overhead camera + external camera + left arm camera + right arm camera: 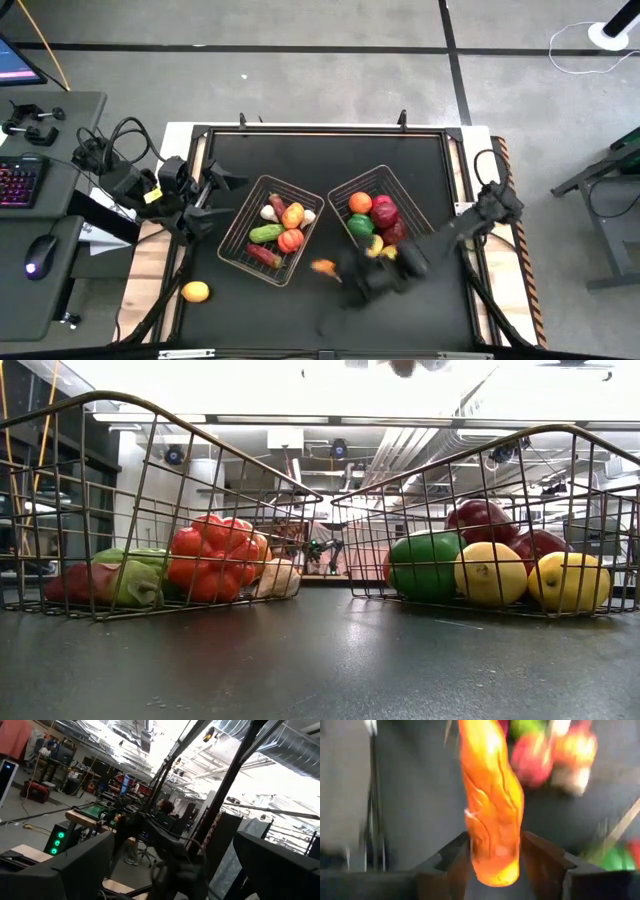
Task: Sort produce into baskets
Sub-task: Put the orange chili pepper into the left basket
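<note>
Two copper wire baskets stand mid-table, each holding several toy fruits and vegetables: the left basket (268,230) and the right basket (385,215). My right gripper (338,272) reaches in from the right, past the near end of the right basket, and is shut on a long orange toy vegetable (322,266) (490,805). My left gripper (212,195) waits open and empty at the table's left edge, beside the left basket. A loose orange fruit (195,291) rests on the table at the near left. My right gripper pinches one end of the orange vegetable (495,860) between its two fingers (447,865). The rest of the vegetable sticks out forward, along the fingers, toward the left basket. It does not show on the table in the low view, so it is lifted clear.
The baskets also show in the low view, the left one (60,600) with green, red and pale pieces, the right one (600,480) with green, yellow and dark red ones. A keyboard and mouse lie on a side desk (60,110) at the left.
</note>
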